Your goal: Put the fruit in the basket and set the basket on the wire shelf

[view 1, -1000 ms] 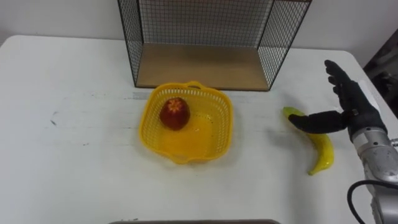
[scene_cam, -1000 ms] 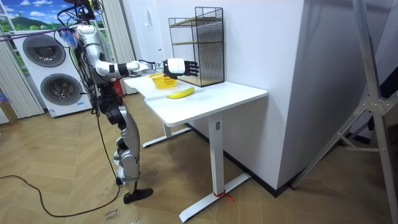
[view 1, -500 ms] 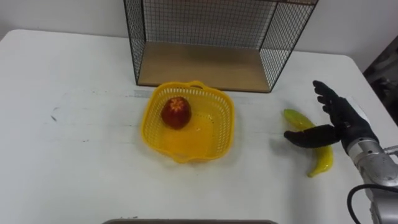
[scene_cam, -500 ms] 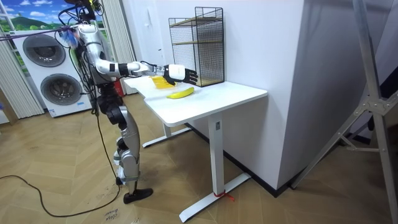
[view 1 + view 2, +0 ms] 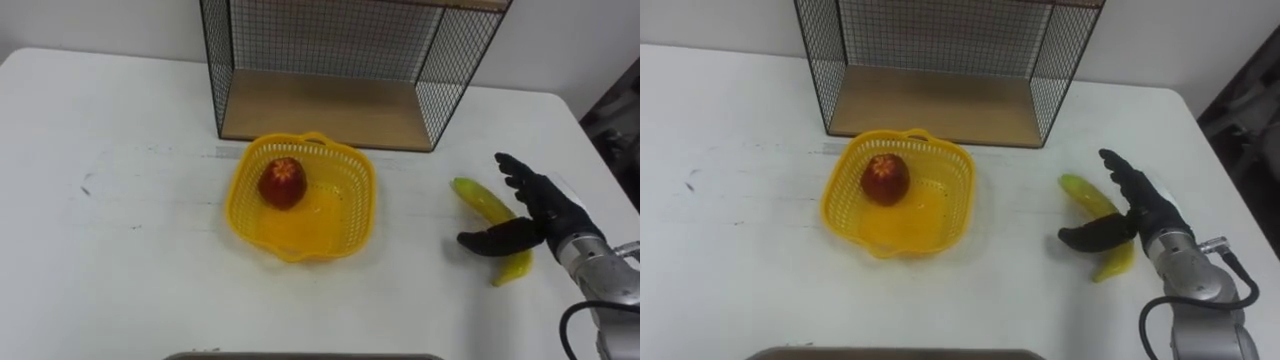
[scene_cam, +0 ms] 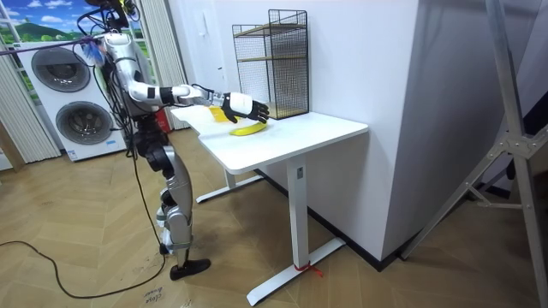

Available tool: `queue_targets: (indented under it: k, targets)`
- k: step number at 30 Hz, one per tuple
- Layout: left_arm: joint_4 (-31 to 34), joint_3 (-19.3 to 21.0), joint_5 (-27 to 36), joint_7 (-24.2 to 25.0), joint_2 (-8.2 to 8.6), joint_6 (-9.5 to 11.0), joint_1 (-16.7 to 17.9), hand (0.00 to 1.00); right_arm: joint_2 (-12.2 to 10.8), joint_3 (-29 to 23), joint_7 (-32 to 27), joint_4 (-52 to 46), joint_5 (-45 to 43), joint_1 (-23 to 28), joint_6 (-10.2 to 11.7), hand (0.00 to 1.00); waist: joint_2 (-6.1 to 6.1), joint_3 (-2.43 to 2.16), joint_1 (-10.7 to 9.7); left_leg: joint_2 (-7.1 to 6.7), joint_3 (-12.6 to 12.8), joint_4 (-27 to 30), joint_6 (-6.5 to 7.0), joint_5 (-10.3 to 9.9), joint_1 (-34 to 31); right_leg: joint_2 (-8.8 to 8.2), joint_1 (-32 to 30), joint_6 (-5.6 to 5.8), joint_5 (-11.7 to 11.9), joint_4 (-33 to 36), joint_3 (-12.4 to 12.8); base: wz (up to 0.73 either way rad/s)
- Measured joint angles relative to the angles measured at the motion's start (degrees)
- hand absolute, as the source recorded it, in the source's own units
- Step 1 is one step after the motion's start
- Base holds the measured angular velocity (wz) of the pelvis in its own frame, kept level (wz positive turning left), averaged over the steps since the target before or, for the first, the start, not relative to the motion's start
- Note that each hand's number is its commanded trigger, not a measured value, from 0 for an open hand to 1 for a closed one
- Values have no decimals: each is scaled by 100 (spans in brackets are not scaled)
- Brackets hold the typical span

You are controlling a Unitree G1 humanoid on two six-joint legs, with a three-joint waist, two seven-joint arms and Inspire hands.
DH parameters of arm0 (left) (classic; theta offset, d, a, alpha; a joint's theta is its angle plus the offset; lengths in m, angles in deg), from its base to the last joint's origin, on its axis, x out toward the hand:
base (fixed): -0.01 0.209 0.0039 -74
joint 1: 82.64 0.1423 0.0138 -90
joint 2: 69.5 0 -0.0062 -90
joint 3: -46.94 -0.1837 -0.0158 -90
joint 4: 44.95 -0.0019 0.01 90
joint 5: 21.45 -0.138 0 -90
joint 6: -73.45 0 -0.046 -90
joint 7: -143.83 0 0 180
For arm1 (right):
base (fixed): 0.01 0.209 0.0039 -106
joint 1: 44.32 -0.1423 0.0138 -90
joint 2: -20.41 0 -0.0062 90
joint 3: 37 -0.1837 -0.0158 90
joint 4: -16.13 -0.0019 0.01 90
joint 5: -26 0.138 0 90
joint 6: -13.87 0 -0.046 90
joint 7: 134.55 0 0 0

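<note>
Robot stands at the table's [image 5: 120, 260] long front side, on the room view's left, with washing machines [image 6: 73, 111] behind it. Its right arm is stretched out over the tabletop.

Right hand [image 5: 545, 208]: spread wide, fingers straight and fanned toward the far edge, thumb stuck out sideways toward the basket. It holds nothing. It sits over the banana [image 5: 482, 197], and the thumb crosses the fruit's lower half. Cannot tell whether the palm touches the peel or hovers just above it.

Banana: lies on the table near the right edge, well apart from the basket. Its green-tipped far end and yellow near end show. The stretch between them is hidden under the hand.

Basket [image 5: 352, 190]: yellow, stands on the table just in front of the shelf's open side. An apple [image 5: 283, 183] lies in its left half, against the far wall.

Shelf [image 5: 330, 60]: black wire with a wooden floor, at the table's far edge. The eye views cut off its top. The room view shows an upper level, though the mesh is too fine there to make out any detail.
</note>
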Motion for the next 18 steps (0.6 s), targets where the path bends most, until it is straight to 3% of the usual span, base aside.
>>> queue_targets:
  k: [11,18]
  targets:
    - [198,214,-33,0,20,-177,46,0,6,-246,298,-14,-536,2,-193,0,65,-23,-6,-6,5,20,5,0,-6,-7,-21,0,-2,37,15,0]
    - [208,232,-33,-2,17,-220,41,0,6,-241,449,-13,-658,42,-308,0,-16,-20,-11,-8,16,4,5,0,27,-7,-9,0,-2,38,31,0]
